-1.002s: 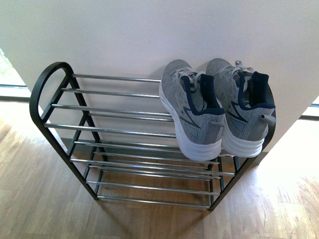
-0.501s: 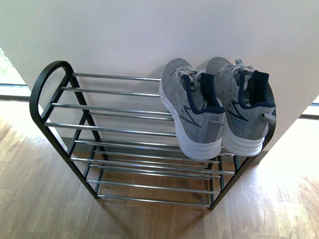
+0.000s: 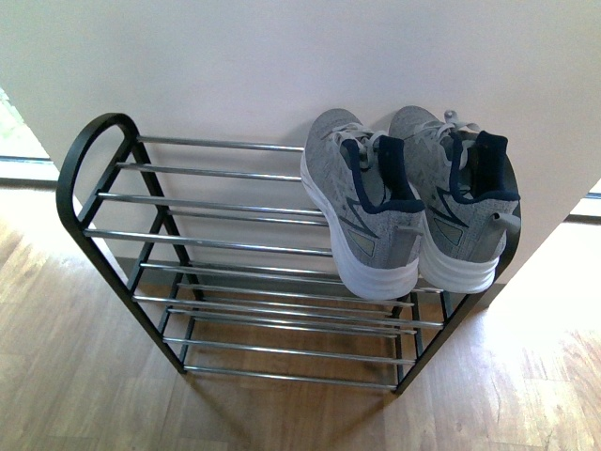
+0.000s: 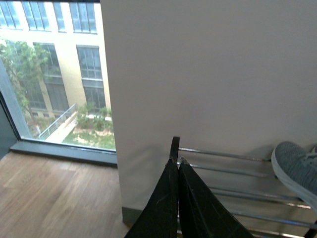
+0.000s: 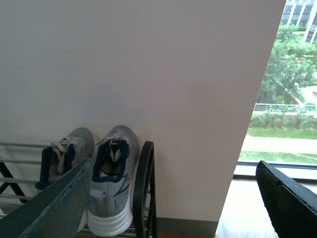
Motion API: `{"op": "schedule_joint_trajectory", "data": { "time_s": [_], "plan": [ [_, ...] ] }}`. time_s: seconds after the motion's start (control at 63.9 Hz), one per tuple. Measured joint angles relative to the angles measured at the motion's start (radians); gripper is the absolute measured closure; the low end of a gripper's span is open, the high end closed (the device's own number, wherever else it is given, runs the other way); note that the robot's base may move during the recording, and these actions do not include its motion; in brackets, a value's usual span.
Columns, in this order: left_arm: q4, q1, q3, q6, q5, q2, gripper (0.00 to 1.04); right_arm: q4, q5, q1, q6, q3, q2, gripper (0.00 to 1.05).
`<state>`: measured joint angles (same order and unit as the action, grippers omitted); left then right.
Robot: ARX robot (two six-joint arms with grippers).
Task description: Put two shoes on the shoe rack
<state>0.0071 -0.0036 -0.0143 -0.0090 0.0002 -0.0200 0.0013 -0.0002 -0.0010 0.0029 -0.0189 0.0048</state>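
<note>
A plain pale wall [image 3: 282,66] fills the space ahead of both grippers, with a wooden plank floor [image 3: 75,376] below them. Daylight windows [image 4: 54,74] open off to the outer side of each arm, showing buildings and greenery. The shoe rack [image 3: 63,188] stands on the floor against the wall, its chrome rods running just beyond the left gripper [image 4: 177,166], whose black fingers are pressed together with nothing between them. The right gripper [image 5: 173,163] is spread wide and grasps nothing. The two shoes [image 3: 376,225] sit side by side on the rack's top tier, toes to the wall, ahead of the right gripper's inner finger [image 5: 49,208] and at the rack's end.
</note>
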Motion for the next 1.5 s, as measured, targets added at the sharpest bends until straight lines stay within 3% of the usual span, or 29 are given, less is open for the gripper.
{"op": "schedule_joint_trajectory", "data": {
  "time_s": [0.266,0.485,0.642,0.752,1.503],
  "plan": [
    [-0.007,0.001,0.0,0.0,0.0,0.003,1.01,0.0,0.0,0.0,0.0,0.0,0.0,0.09],
    [-0.007,0.001,0.0,0.0,0.0,0.004,0.63,0.0,0.0,0.0,0.0,0.0,0.0,0.09],
    [-0.007,0.001,0.0,0.0,0.0,0.004,0.26,0.0,0.0,0.0,0.0,0.0,0.0,0.09],
    [-0.007,0.001,0.0,0.001,-0.001,0.004,0.08,0.0,0.0,0.0,0.0,0.0,0.0,0.09],
    [-0.007,0.001,0.0,0.002,0.0,0.004,0.09,0.0,0.001,0.0,0.0,0.0,0.0,0.09]
  ]
}}
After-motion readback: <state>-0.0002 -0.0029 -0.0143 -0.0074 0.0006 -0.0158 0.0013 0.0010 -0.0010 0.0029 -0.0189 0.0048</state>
